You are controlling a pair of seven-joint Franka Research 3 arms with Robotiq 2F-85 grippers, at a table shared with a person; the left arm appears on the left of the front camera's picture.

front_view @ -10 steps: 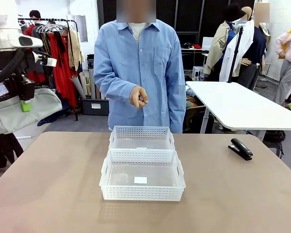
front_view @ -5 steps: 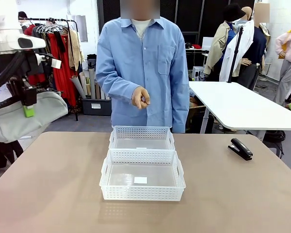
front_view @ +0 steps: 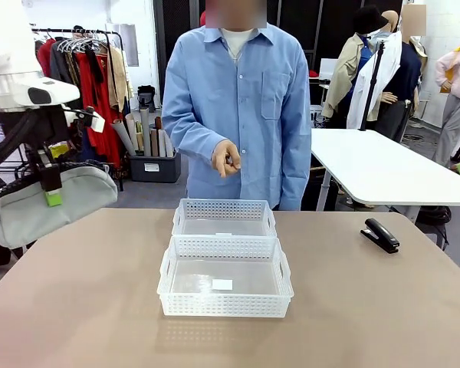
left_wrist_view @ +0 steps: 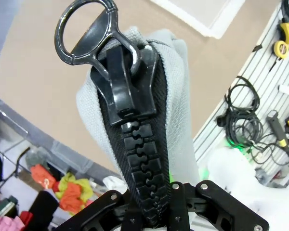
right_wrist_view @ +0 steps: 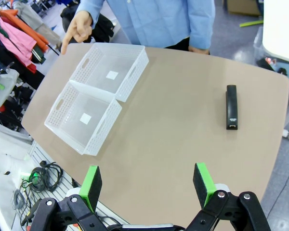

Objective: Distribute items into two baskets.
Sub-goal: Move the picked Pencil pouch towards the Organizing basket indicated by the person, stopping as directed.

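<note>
The table is a plain tan top. At its middle the two white baskets stand end to end and touching: the near basket and the far basket, each with a small white label on its floor and nothing else inside. The stapler lies flat near the far right edge, well apart from the baskets. A person in a blue shirt stands at the far side, one hand held above the far basket with a finger pointing down. Behind are a clothes rack on the left and a white table on the right. The left gripper is clenched on a grey pouch, pinching it along its black zipper, and the pouch hangs in the air by the table's far left corner. The right gripper hangs high over the near right edge with its jaws spread and nothing between them. The tabletop is bare left of the baskets, along the near edge, and between the baskets and the stapler.
</note>
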